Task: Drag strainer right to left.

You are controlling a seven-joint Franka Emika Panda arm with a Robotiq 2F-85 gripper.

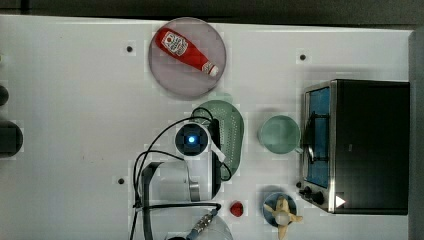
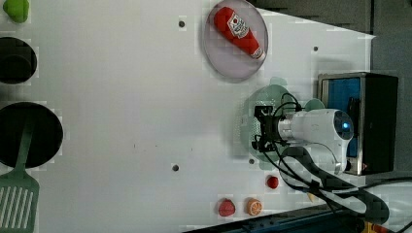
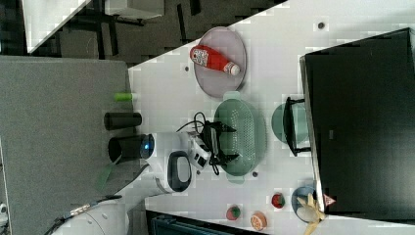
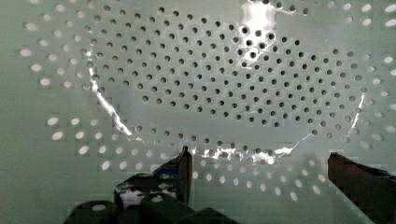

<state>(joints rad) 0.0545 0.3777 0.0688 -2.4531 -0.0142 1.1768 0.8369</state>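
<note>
Going across the top view from its left, two dark pots stand at the edge, then the white bench (image 1: 75, 125) is bare as far as a round greyish plate (image 1: 165, 75) near the far edge, with a red ketchup bottle (image 1: 186, 51) lying on it. Below the plate in the top view stands the arm (image 1: 172, 182), its wrist over the left rim of the strainer (image 1: 231, 131), a pale mint-green oval colander that lies just beyond the plate, near it but not clearly touching. The jaws (image 3: 226, 143) are spread wide, and the right view shows the two dark fingers (image 3: 229, 129) reaching over the strainer's rim into the bowl; they have hold of nothing. In the wrist view the holed floor of the strainer (image 4: 224, 84) lies close below, with one fingertip (image 4: 184, 163) and its partner at the other side well apart. To the top view's right of the strainer sits a smaller round green cup (image 1: 279, 134), apart from it, and beyond that a black toaster oven (image 1: 370, 145) with its door facing the cup. Along the near edge in the top view lie a small red fruit (image 1: 236, 208) and a blue dish (image 1: 272, 210) holding a pale toy.
</note>
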